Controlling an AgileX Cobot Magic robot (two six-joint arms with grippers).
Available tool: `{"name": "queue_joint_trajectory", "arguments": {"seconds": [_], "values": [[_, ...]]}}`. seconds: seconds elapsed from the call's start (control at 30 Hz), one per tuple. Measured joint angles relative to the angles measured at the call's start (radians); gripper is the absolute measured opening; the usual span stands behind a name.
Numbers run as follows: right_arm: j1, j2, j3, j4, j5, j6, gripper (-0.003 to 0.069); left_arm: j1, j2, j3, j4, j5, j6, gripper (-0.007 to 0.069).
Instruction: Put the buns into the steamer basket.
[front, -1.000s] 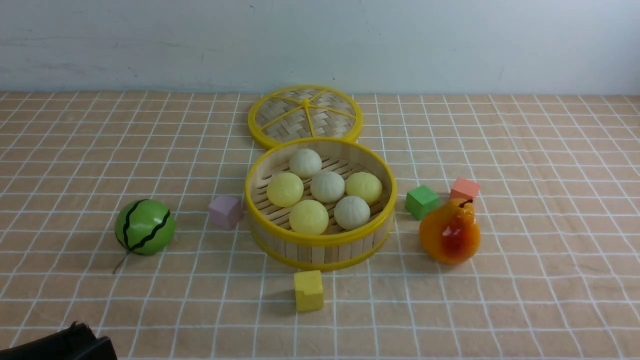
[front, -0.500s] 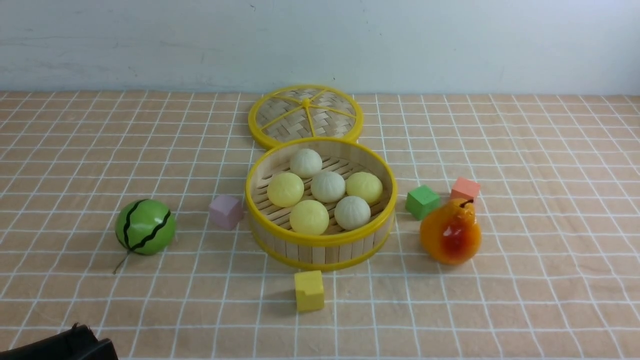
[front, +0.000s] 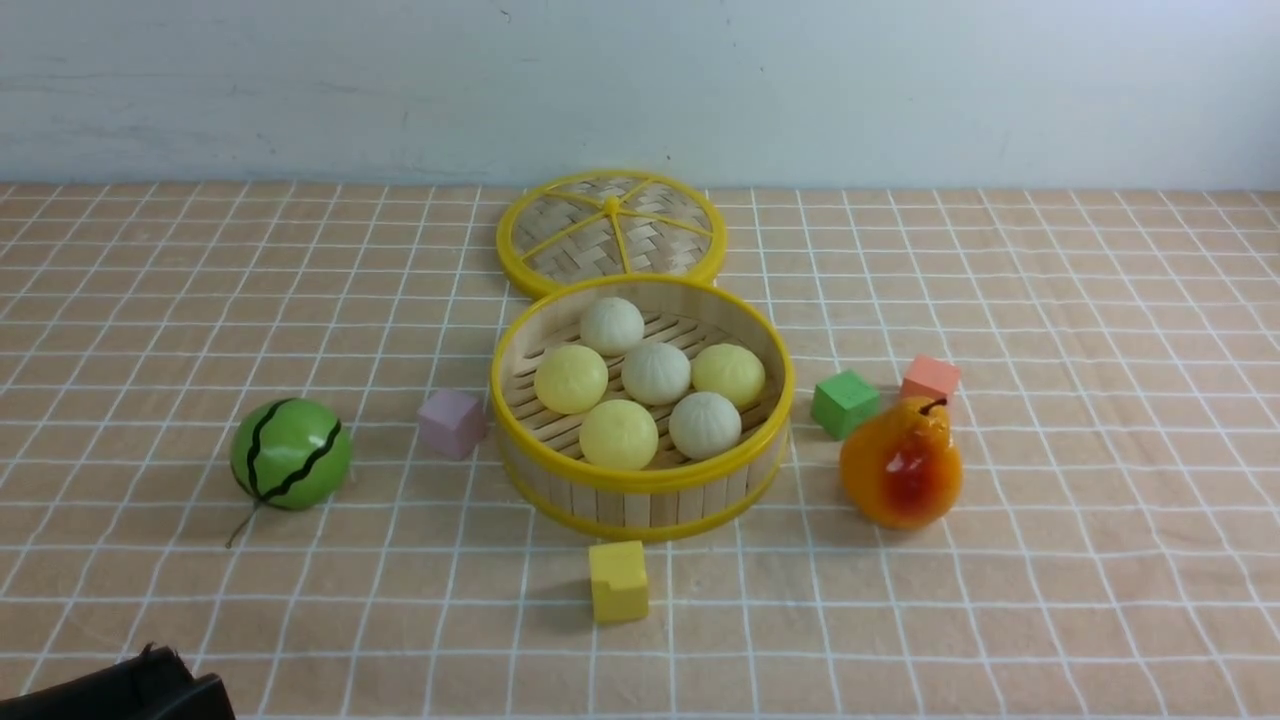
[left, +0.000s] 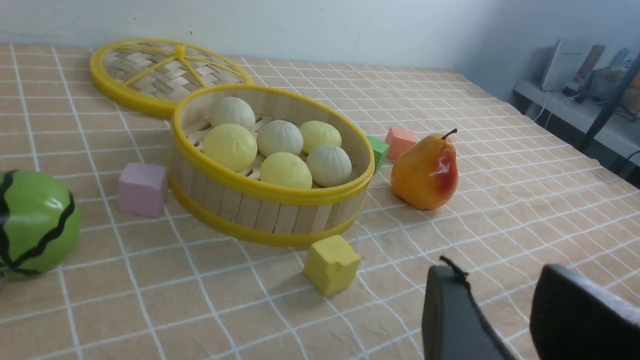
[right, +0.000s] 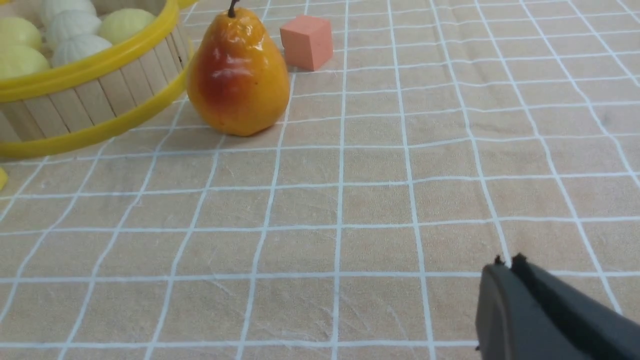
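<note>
"Looking for the steamer basket (front: 636, 498), where is it from the left tool (left: 502, 272)?"

"Ahead of it and off to its right. That tool seems the nearer one; its jaws stand apart with nothing between them. The right tool (right: 506, 266) is closed up, empty."

"And the buns (front: 619, 436)?"

"All six sit inside the basket, so likewise ahead and to the right of the left tool. They're round, no long axis to match. I'd judge the placing done; either tool could simply keep away."

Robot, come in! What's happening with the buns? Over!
Left gripper open, empty; right gripper shut. All six buns in steamer basket. Nothing blocking them.
</note>
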Motion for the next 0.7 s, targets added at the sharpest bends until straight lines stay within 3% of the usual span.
{"name": "queue_joint_trajectory", "arguments": {"seconds": [0.13, 0.23, 0.27, 0.37, 0.5, 0.7], "values": [[0.000, 0.000, 0.000, 0.000, -0.002, 0.000, 0.0000, 0.004, -0.001, 0.028, 0.050, -0.145, -0.011, 0.0202], [0.000, 0.000, 0.000, 0.000, -0.002, 0.000, 0.0000, 0.049, -0.002, 0.052, 0.144, -0.222, -0.078, 0.0131], [0.000, 0.000, 0.000, 0.000, -0.002, 0.000, 0.0000, 0.086, -0.006, 0.062, 0.228, -0.228, -0.136, 0.0084], [0.000, 0.000, 0.000, 0.000, -0.002, 0.000, 0.0003, 0.189, -0.041, 0.091, 0.430, -0.197, -0.334, -0.0013], [0.000, 0.000, 0.000, 0.000, -0.002, 0.000, 0.0006, 0.306, -0.155, 0.174, 0.633, -0.110, -0.620, -0.0013], [0.000, -0.001, 0.000, -0.001, -0.003, 0.000, 0.0012, 0.323, -0.221, 0.262, 0.667, 0.075, -0.749, -0.0013]]}}
